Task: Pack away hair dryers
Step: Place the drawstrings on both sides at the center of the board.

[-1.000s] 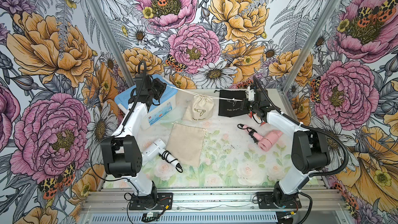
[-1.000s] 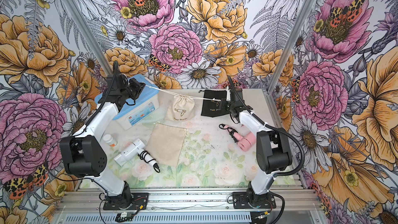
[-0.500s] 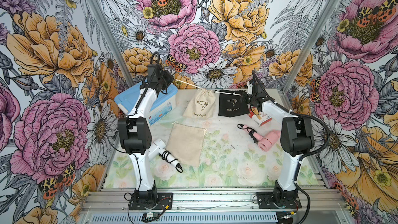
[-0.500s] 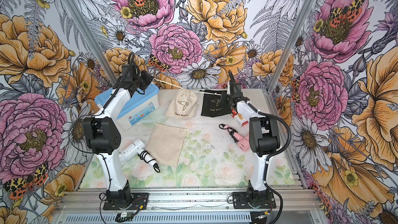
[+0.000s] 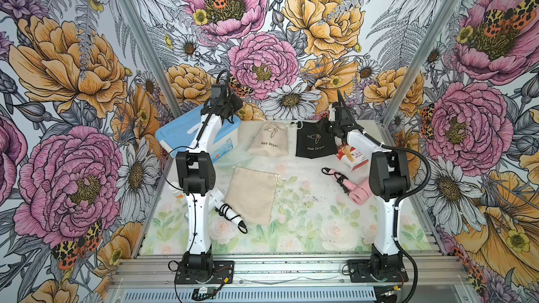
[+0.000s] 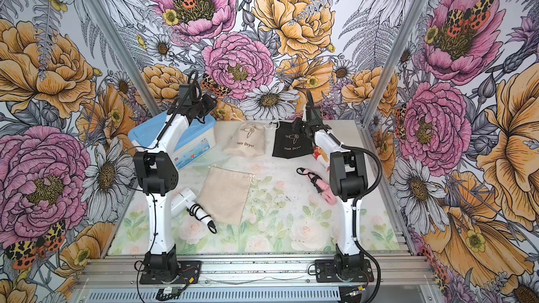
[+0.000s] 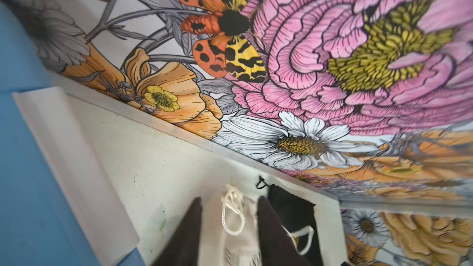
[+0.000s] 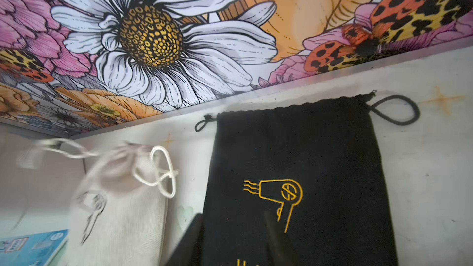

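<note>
1. While both arms are hanging over the back of the table, my L gripper [image 7: 229, 199] is showing its fingers spread w/ nothing btw them. It's hovering past the back corner of the blue-lidded box [image 5: 180, 136] and facing the cinched beige pouch [image 5: 269, 141].
2. My R gripper [image 8: 233, 214] is hovering over the black pouch [image 5: 315, 141], jaws apart too and pinching nothing.
3. The cinched beige pouch is bulging, w/ its neck drawn tight and its cords lying loose. I'm judging one dryer is sitting inside, tho I can't see in.
4. The white hair dryer [image 5: 224, 204] is lying by my L arm, partly hidden behind it and just beside the flat beige pouch [image 5: 252, 196]. Its cord is wound on the handle.
5. The pink hair dryer [image 5: 357, 190] is lying by my R arm, near the red-and-white carton [image 5: 353, 157], w/ the black pouch further back.
6. Step in hand, as I'm reading it: I'm btw dryers, w/ one bagged and two waiting in the open.
7. Nxt move is calling for one gripper coming down on a dryer and the other working a pouch mouth open. Both empty pouches are lying flat and limp, so the cloth needs lifting and holding apart. Any grip needs a firm part of the dryer, clear of the wound cord.
</note>
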`<state>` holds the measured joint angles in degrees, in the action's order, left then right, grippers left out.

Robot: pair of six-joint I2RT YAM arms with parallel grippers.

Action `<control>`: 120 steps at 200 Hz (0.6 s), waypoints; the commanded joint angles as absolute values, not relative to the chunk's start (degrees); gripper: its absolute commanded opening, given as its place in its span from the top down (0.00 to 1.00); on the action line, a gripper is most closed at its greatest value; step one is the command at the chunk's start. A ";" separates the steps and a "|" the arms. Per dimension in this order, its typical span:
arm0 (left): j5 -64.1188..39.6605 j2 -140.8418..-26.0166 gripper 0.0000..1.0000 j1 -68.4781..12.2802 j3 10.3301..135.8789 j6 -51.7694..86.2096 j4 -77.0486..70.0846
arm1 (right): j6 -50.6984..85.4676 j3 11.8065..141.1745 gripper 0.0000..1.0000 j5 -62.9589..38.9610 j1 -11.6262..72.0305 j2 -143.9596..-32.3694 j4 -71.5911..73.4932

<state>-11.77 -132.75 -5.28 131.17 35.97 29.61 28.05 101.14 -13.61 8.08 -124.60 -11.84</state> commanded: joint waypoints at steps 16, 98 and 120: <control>-10.49 -131.57 0.22 -7.63 136.73 27.21 33.65 | 26.91 98.23 0.25 -10.91 7.35 -113.11 -12.04; -11.87 -113.47 0.19 -18.65 116.08 4.48 34.57 | 32.56 66.58 0.16 -5.00 1.59 -82.46 -12.02; -13.83 -109.88 0.20 -22.22 110.82 -1.30 34.58 | 37.49 58.64 0.17 -6.48 -1.12 -76.14 -12.04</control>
<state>-10.59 -114.39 -18.70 114.96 9.67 34.30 31.70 65.39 -6.63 0.95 -80.25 -10.85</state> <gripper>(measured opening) 0.806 0.839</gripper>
